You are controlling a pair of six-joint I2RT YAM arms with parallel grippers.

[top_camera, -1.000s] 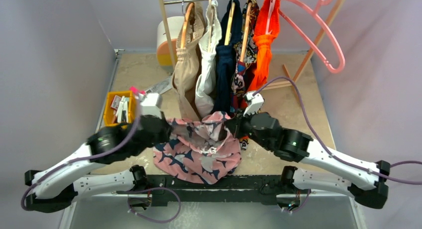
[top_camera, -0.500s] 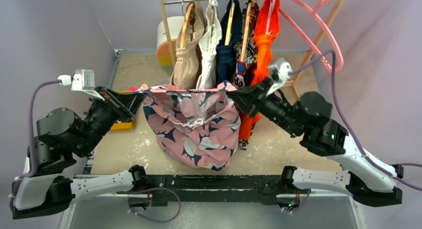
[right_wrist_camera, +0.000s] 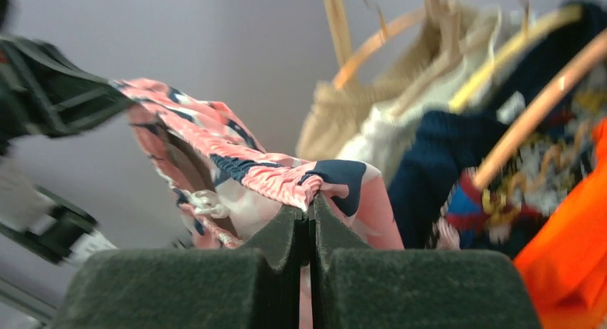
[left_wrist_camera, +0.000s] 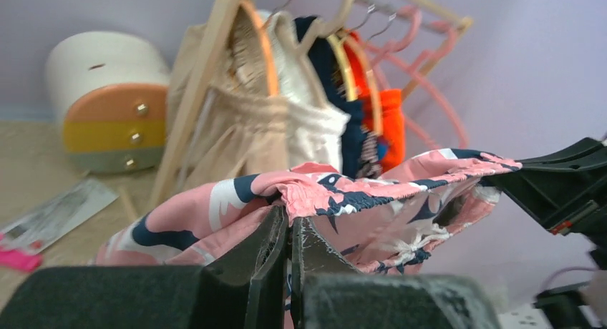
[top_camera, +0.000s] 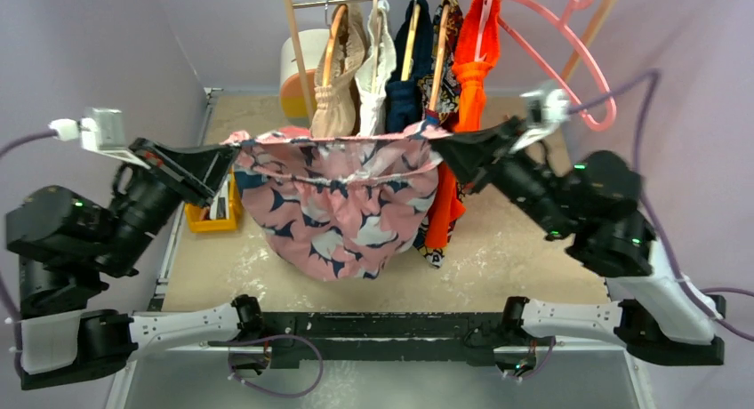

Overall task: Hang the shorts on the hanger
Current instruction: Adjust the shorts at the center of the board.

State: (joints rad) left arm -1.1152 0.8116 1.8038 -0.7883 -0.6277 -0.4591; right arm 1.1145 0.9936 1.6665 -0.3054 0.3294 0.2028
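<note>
Tan tabletop [top_camera: 520, 244]; two end effectors [top_camera: 233, 153] [top_camera: 437, 145] pinch one shorts [top_camera: 338, 215]

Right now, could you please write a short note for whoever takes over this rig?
Left gripper: jaws shut on the waistband of the shorts, left end.
Right gripper: jaws shut on the waistband's right end.
Shorts: stretched between the two, off the table, in front of the rack.
Hanger: bare, at the rack's right end.
Done: shorts picked up and spread.
Left: get them onto the hanger.
</note>
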